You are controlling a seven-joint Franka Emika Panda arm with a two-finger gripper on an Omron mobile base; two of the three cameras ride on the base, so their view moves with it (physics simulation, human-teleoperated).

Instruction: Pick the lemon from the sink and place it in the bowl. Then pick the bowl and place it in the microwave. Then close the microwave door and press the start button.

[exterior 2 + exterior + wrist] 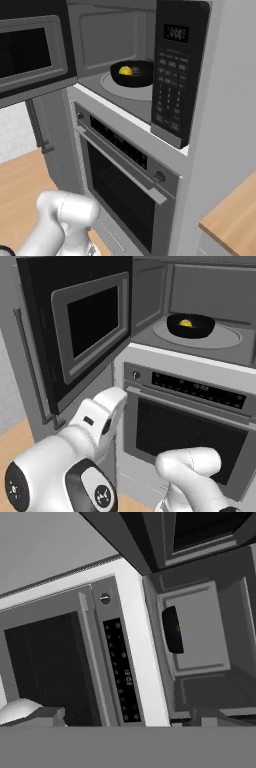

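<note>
Sitting on the turntable plate (227, 338) inside the microwave (117, 37) is the black bowl (190, 326) with the lemon (185, 323) in it, while the microwave door (75, 326) stands swung wide to the left above the oven (187, 428). Gripper fingers spread fully apart, holding nothing. Door next by my reckoning: a stiff, light hinged panel with slick faces, best pushed flat on its outer face near the free edge, not pinched.

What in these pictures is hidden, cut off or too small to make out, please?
- Gripper: hand view, fingertips barely clear the bottom edge; jaw spacing unreadable.
- Microwave control strip: right base view, button labels too small, so the start button is unidentifiable.
- Lemon: left base view, lower part hidden by the black bowl rim.
- Microwave door: top cut off.
</note>
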